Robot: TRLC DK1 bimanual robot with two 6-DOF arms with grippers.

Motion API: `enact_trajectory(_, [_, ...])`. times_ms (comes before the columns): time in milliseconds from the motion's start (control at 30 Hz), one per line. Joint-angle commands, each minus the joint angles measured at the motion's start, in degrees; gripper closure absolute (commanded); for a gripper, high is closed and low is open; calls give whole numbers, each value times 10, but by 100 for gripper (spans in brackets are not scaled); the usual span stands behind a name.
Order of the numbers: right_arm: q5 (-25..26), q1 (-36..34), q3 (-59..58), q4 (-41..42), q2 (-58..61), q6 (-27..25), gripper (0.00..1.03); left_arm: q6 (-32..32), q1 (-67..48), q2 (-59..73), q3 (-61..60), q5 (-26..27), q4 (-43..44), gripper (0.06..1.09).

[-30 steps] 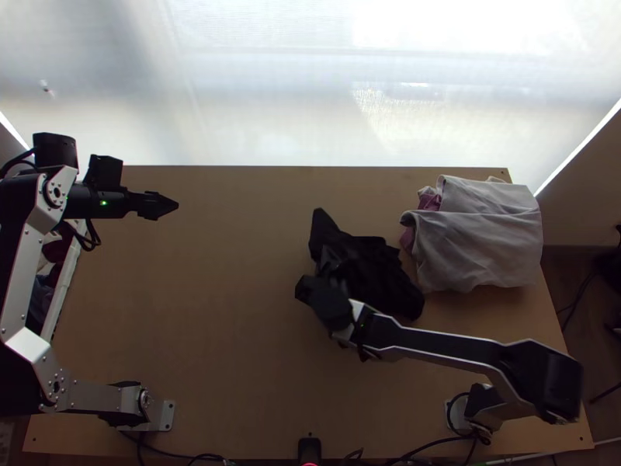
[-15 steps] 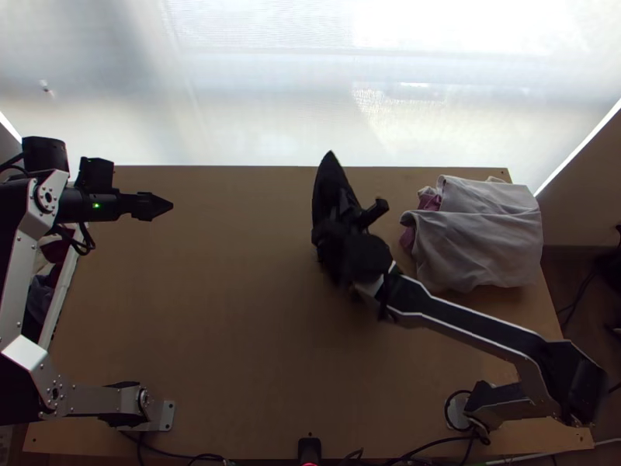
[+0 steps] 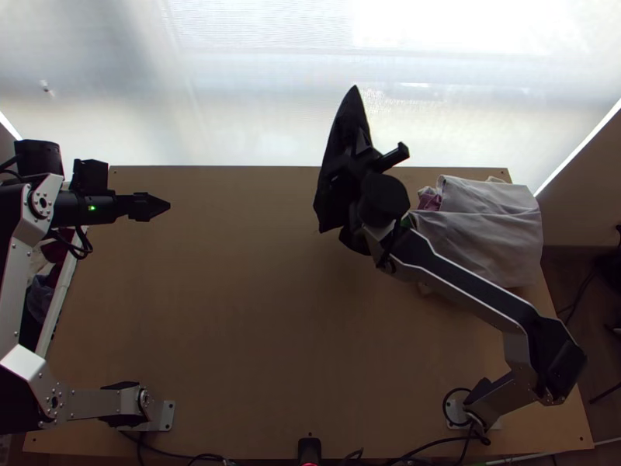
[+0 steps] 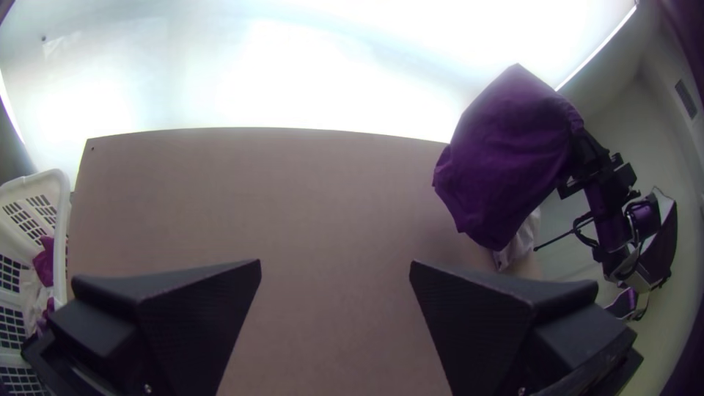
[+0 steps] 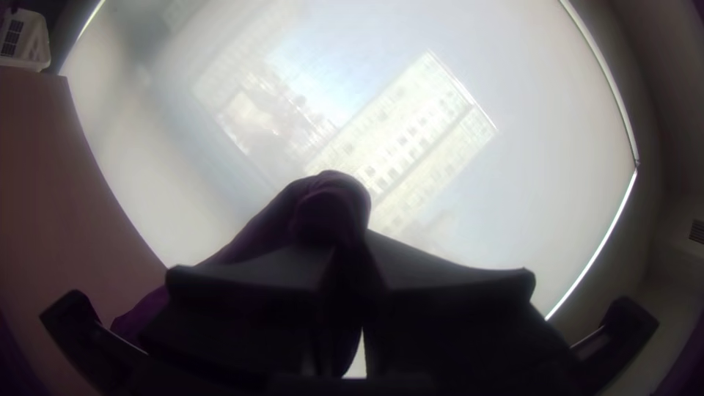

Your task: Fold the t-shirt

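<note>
In the top view my left gripper (image 3: 161,206) is over the far left of the table, its fingers apart and empty in the left wrist view (image 4: 335,267). The t-shirt (image 3: 348,120) looks black from above and purple in the left wrist view (image 4: 506,154). It hangs bunched, raised near the table's far edge, from my right gripper (image 3: 362,147). Cloth shows between the closed fingers of my right gripper (image 5: 349,253) in the right wrist view. The shirt's lower part hangs loose in the left wrist view; its underside is hidden.
A folded pile of light grey cloth (image 3: 485,241), with a pink piece at its side, lies at the table's far right, partly under the right arm. A white basket (image 4: 55,192) holding clothes stands beside the left edge. Bare wood (image 3: 225,311) spreads between the arms.
My right gripper has moved away from the near edge and up with the t-shirt, which now hangs higher and nearer the far edge than before. The left arm has shifted slightly to the left.
</note>
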Motion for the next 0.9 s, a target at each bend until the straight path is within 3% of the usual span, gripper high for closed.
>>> enact_trajectory(0, [-3,-40,31,-2,9,10,100,-11,2,-4,-1,0,4,10])
enact_trajectory(867, [-39,-133,15,-6,-43,28,100,-38,7,-19,1,-4,13,10])
